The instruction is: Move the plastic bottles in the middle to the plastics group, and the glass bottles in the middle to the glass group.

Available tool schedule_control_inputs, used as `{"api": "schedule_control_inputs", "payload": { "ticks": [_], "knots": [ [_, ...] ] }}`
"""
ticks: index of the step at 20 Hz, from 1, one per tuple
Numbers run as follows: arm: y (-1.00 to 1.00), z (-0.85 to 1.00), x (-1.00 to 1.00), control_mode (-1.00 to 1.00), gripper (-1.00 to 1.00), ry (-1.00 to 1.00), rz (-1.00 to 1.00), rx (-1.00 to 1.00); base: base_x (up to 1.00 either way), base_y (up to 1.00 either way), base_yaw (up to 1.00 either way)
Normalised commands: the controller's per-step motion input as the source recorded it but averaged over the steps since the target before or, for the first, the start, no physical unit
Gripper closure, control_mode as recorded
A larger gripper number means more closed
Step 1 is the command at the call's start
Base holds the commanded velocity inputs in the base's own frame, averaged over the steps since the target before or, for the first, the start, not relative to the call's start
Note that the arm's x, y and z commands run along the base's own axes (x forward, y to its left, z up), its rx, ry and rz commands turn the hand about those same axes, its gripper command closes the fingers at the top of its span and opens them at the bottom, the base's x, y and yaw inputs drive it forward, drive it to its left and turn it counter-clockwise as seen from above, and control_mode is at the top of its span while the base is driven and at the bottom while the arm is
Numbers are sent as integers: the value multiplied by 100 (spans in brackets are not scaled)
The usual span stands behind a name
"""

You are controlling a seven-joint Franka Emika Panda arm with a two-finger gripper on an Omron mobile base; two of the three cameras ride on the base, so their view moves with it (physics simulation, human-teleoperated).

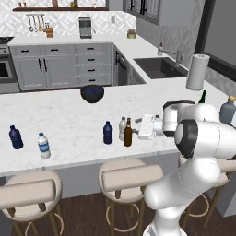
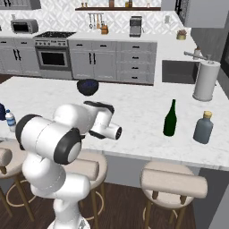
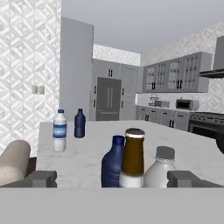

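While level with the brown glass bottle (image 3: 132,157), faced it between navy bottle (image 3: 113,161) and clear greyish bottle (image 3: 160,168), mid-counter (image 1: 69,124). Gripper (image 3: 112,178) spread wide, holding nothing, just short of the brown bottle. Beyond it: plastics group (image 3: 66,127). Behind, well apart: green wine bottle (image 2: 170,118), grey-blue bottle (image 2: 203,127).

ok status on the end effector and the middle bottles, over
End effector open, level with the middle trio. Brown bottle nearest, dead ahead; navy bottle and clear bottle flank it closely. All three unmoved.
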Motion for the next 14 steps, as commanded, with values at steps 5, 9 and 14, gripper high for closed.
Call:
{"api": "schedule_control_inputs", "payload": {
  "ticks": [5, 9, 14],
  "knots": [
    [5, -4, 17, -100, -100, 1, 0, -1, 0, 0, 0],
    [0, -12, 22, -100, -100, 3, 0, -4, 0, 0, 0],
    [1, -11, 19, -100, -100, 1, 0, -4, 0, 0, 0]
  ]
}}
